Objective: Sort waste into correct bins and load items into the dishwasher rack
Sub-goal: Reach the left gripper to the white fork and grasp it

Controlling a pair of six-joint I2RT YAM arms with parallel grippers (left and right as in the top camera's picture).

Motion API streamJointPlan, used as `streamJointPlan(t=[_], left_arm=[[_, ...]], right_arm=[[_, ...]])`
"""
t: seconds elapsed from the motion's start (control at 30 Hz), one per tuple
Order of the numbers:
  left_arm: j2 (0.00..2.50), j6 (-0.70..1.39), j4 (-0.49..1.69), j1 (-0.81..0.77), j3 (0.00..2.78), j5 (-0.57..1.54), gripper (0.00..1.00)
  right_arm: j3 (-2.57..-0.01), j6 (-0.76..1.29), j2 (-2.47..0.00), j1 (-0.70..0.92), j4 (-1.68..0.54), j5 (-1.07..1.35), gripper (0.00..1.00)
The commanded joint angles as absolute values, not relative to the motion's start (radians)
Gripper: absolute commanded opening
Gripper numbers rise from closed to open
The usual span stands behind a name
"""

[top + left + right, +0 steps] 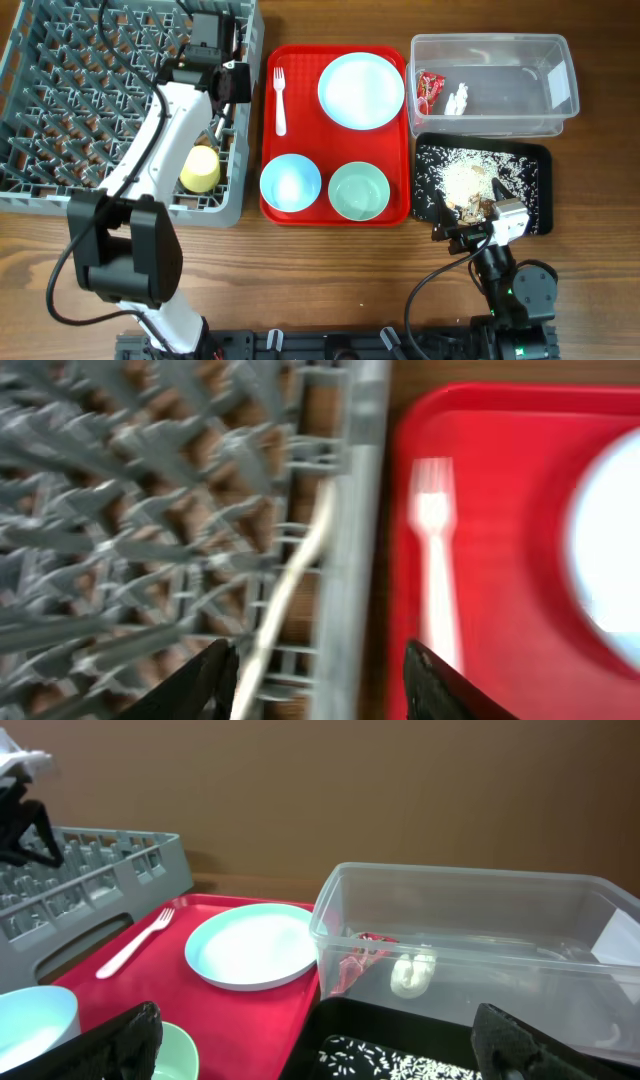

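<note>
The grey dishwasher rack (60, 100) holds the yellow cup (200, 170). My left gripper (240, 85) is open and empty over the rack's right wall (350, 540), next to a white fork (435, 560). The round pale blue plate (361, 91) and two bowls (290, 184) (359, 191) sit on the red tray (335, 210). The clear tub (490, 50) holds the red wrapper (430, 90) and white bits (459, 100). The black tray (530, 160) holds rice crumbs (465, 180). My right gripper (470, 232) is open and empty at the black tray's near edge (400, 1030).
A pale slim utensil (290, 580) lies inside the rack by its right wall. The fork (280, 100) lies along the red tray's left side. Bare wooden table runs along the front (320, 270).
</note>
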State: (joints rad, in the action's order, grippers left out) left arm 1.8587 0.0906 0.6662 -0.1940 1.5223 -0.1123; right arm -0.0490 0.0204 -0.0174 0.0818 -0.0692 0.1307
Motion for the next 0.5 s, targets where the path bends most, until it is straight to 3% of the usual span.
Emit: streamJointPlan(t=[0.0,0.27,0.47], left_arm=[[1.818,0.09,0.64,-0.257,1.524,0.026,0.54],[1.96,0.117,0.548,-0.351,1.524,0.022,0.6],[2.09,0.215,0.473,-0.369,1.524,-0.088,0.45]], right_arm=[[-0.039,0.006,-0.005,0.077,-0.065,0.139,1.0],[-0.039,0.006,-0.005,0.077,-0.065,0.139,1.0],[-0.039,0.006,-0.005,0.077,-0.065,0.139,1.0]])
